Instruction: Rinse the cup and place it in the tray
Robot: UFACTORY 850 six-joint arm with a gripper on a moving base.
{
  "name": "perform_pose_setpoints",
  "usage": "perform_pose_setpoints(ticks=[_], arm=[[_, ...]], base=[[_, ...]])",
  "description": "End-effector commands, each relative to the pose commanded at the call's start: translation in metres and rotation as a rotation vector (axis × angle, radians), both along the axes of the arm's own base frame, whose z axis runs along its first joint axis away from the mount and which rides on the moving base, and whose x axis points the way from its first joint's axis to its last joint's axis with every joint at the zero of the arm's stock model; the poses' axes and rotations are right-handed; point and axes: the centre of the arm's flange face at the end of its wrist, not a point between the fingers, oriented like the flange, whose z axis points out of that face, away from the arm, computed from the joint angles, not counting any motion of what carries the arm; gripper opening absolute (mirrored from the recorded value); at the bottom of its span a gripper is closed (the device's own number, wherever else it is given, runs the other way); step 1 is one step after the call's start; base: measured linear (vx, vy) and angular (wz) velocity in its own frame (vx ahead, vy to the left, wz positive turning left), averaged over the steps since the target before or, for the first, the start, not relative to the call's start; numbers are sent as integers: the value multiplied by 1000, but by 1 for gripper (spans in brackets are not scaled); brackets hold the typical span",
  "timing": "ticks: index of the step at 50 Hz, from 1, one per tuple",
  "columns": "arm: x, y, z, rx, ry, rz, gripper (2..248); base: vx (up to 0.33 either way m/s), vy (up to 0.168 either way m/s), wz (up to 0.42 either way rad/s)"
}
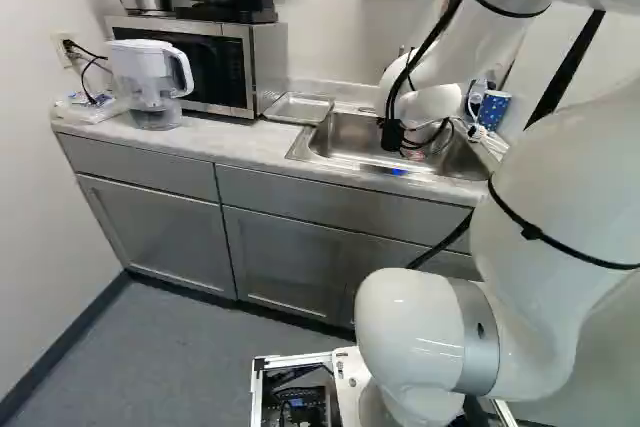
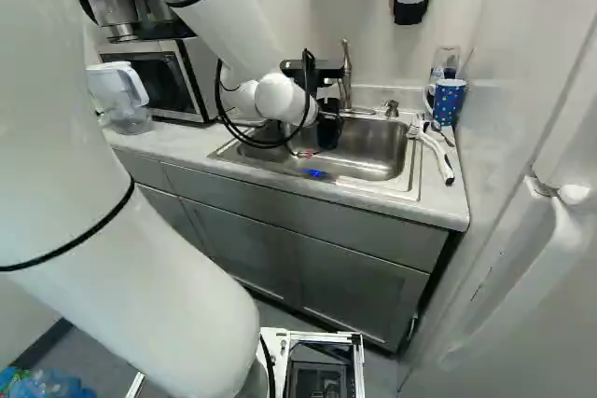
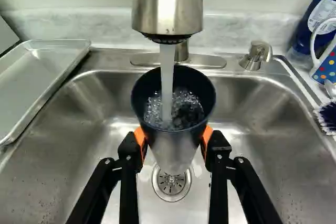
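In the right base view my gripper [image 2: 328, 116] is low over the sink [image 2: 378, 151], its fingertips hard to make out. The wrist view shows the gripper [image 3: 174, 139] shut on a dark cup [image 3: 173, 153], an orange pad against each side. The cup's mouth faces the camera, right under the faucet [image 3: 168, 9]; a stream of water runs into it and bubbles inside. Below the cup is the sink drain [image 3: 171, 183]. The shallow metal tray [image 3: 39, 80] lies on the counter beside the sink, with nothing in it; it also shows in the left base view [image 1: 298, 108].
A soap pump [image 3: 256, 55] stands behind the sink. Beside the basin are a blue dotted mug [image 2: 449, 100], a bottle and a white-handled brush [image 2: 437, 156]. Past the tray stand a microwave [image 1: 205, 65] and a water pitcher [image 1: 150, 82]. A white wall edge rises at the right.
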Motion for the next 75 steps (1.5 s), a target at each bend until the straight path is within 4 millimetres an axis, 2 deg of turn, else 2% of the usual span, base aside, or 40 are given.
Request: perform_pose_setpoints(ticks=[37,75], arm=[[0,2,0,0,0,3,121],[8,55,0,0,-1,125,121]], base=[[0,0,0],[0,0,0]])
